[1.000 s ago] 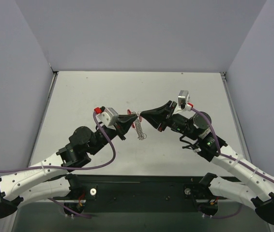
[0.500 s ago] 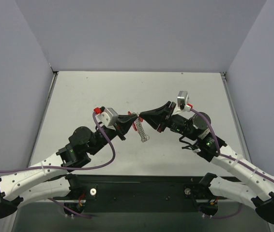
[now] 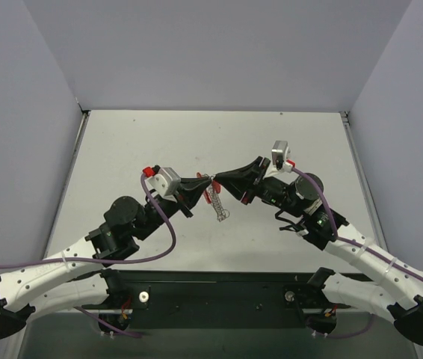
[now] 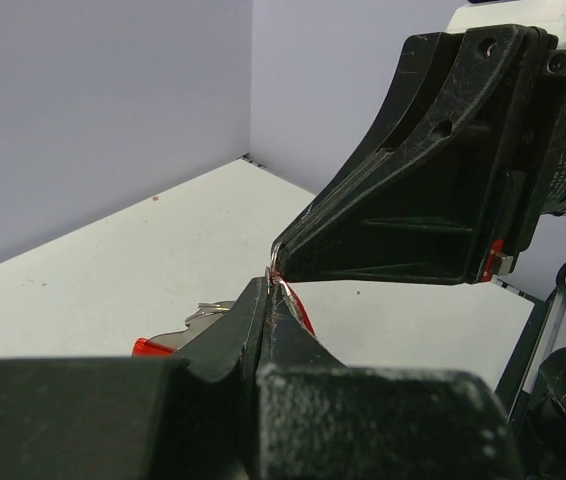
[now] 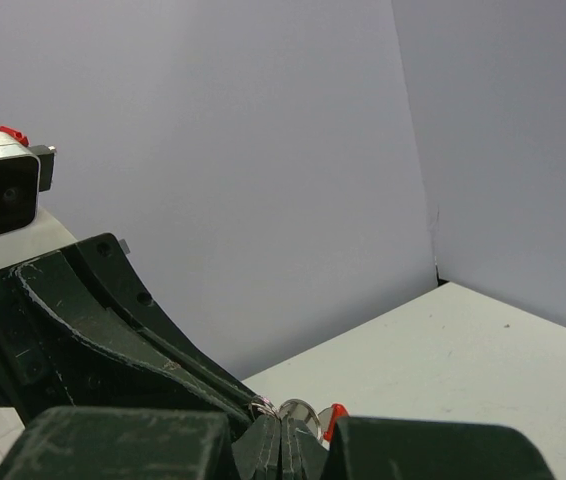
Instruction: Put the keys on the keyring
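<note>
My two grippers meet tip to tip above the middle of the table. The left gripper point(image 3: 207, 182) is shut, and the thin silver keyring point(image 4: 301, 309) sticks out between its fingertips point(image 4: 266, 300). The right gripper point(image 3: 219, 178) is shut too, with a small silver ring of the keys point(image 5: 299, 411) and a bit of red point(image 5: 333, 414) at its tip. A coiled silver wire hangs below both tips as a lacy strand, clear of the table. A silver key end point(image 4: 206, 316) shows left of my left fingers.
The white table point(image 3: 122, 149) is enclosed by grey walls on three sides. The black base rail point(image 3: 219, 295) runs along the near edge. Purple cables point(image 3: 168, 232) loop beside both arms.
The hanging wire has swung a little to the right at its lower end. Both grippers have stayed shut, tip to tip, and have shifted only slightly.
</note>
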{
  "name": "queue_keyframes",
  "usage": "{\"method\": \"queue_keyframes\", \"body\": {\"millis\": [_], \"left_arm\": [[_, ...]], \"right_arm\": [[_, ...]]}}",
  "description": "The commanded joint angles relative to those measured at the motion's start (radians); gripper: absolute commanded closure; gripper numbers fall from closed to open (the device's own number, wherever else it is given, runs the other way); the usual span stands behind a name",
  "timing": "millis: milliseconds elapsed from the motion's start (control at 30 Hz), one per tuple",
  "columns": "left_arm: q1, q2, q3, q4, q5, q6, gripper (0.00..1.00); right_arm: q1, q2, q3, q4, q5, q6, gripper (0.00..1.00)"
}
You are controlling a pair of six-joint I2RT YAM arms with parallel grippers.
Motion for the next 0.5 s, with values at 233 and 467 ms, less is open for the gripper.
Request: {"method": "queue_keyframes", "body": {"millis": [233,467], "left_arm": [[-0.005,-0.025,0.0,0.08,0.077,-0.005,1.0],[-0.005,-0.025,-0.003,0.077,0.083,0.001,1.0]], "right_arm": [[0.014,-0.014,0.016,0.097,0.044,-0.011,1.0],[0.02,-0.011,0.025,0.082,0.062,-0.008,1.0]]}}
